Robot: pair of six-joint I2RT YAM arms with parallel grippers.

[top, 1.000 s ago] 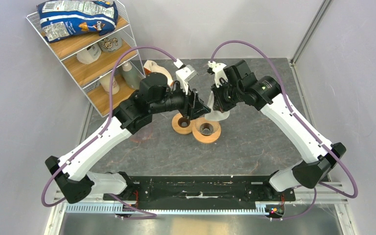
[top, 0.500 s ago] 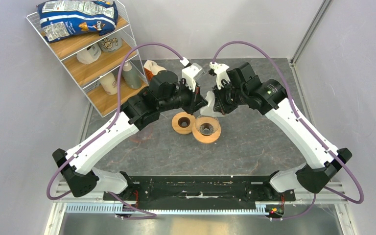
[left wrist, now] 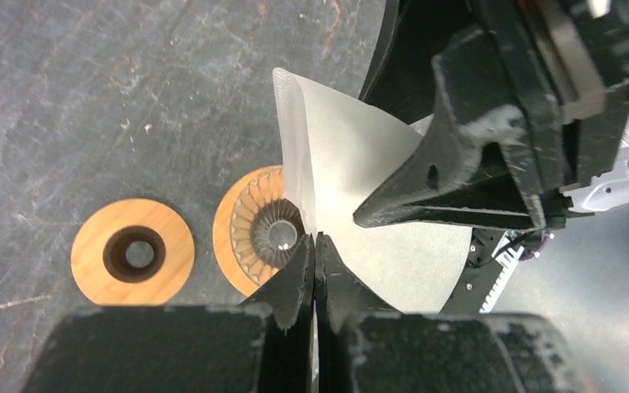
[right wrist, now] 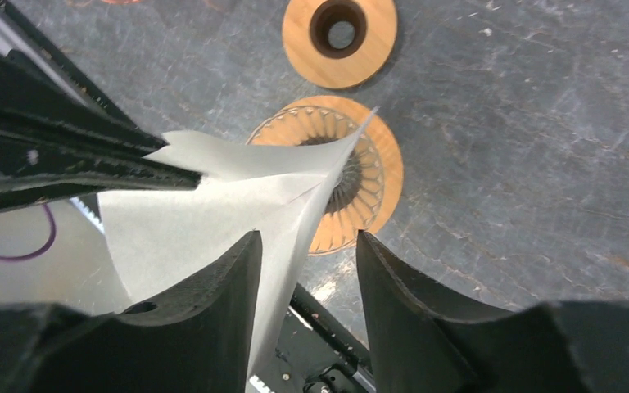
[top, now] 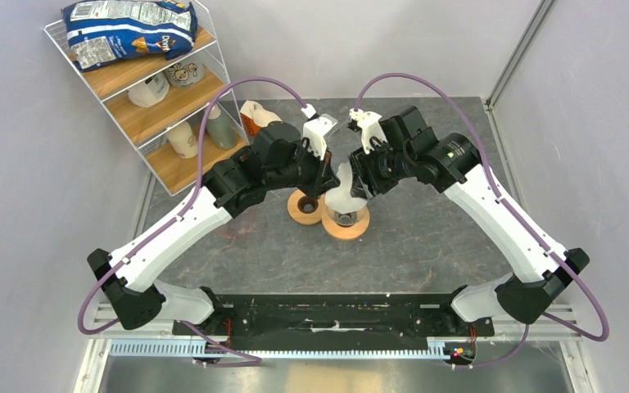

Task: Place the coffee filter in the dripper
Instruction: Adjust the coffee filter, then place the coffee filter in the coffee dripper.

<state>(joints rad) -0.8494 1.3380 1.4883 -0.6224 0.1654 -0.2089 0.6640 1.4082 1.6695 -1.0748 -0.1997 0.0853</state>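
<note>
The coffee filter [top: 342, 187], a thin white paper cone, hangs in the air just above the dripper [top: 346, 219]. The dripper is a ribbed glass funnel in a wooden ring collar and stands on the dark table. My left gripper [left wrist: 314, 241] is shut on the filter's [left wrist: 352, 180] folded lower edge, directly over the dripper [left wrist: 250, 233]. My right gripper [right wrist: 309, 239] is open. One flap of the filter [right wrist: 213, 213] runs loosely between its fingers, lying by the left finger and apart from the right. Below, the dripper [right wrist: 368, 176] is partly hidden by the paper.
A bare wooden ring [top: 305, 206] lies just left of the dripper. An orange-and-white packet [top: 254, 115] stands behind the left arm. A wire shelf [top: 164, 106] with a chips bag and bottles stands at the back left. Both arms meet over the table's middle.
My left gripper shut on the filter, then my right gripper opened and let go of it. The filter has shifted slightly left, over the dripper.
</note>
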